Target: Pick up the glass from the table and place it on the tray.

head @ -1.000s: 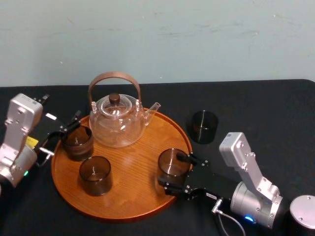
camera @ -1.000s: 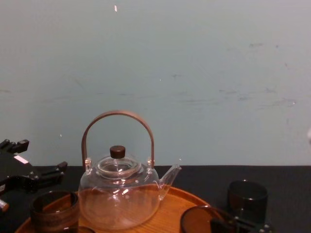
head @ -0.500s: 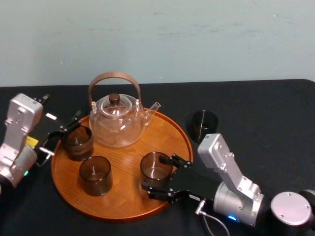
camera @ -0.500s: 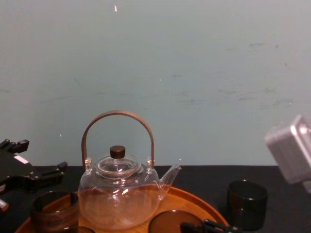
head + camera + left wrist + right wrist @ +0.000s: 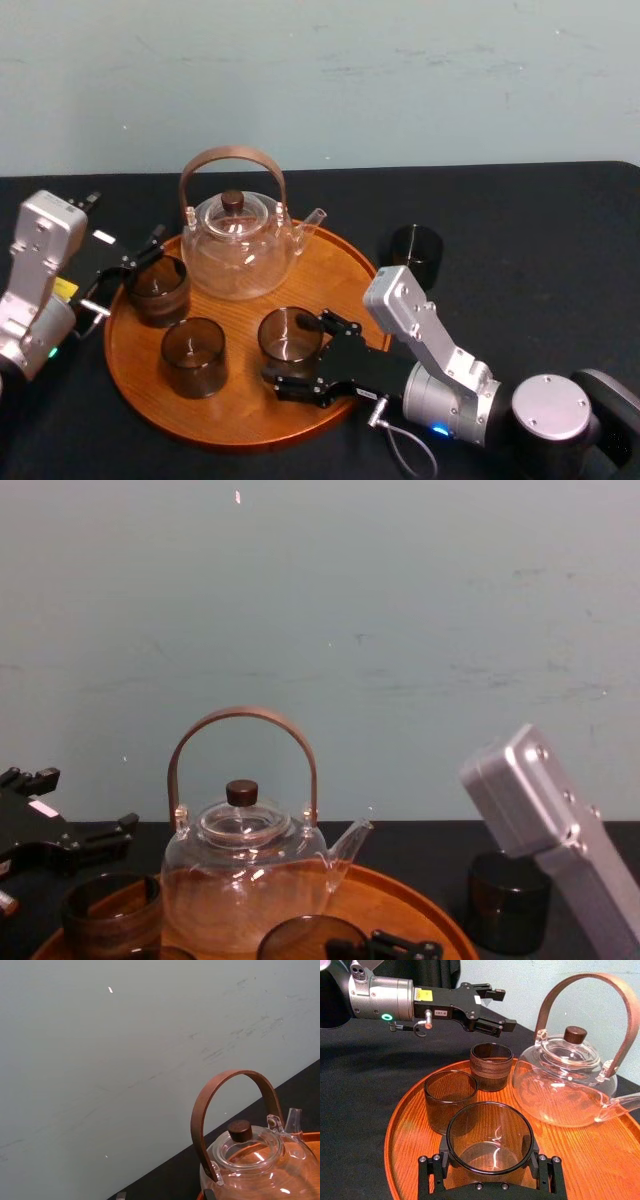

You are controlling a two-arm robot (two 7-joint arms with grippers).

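Note:
My right gripper (image 5: 285, 350) is shut on a clear brown glass (image 5: 288, 338), one finger pressed to each side of it (image 5: 490, 1135). The glass is low over the front middle of the round wooden tray (image 5: 340, 275); I cannot tell whether it touches the wood. Its rim also peeks up at the bottom of the chest view (image 5: 300, 942). Just off the tray's left rim, my left gripper (image 5: 125, 275) stands open beside a ribbed brown glass (image 5: 157, 288).
A glass teapot (image 5: 238, 245) with a brown hoop handle fills the back of the tray. Another brown glass (image 5: 193, 355) stands front left, close to the held one. A dark glass (image 5: 415, 255) stands on the black table to the tray's right.
My right gripper has carried the glass leftward, from the tray's right edge to its front middle. The left arm has not moved.

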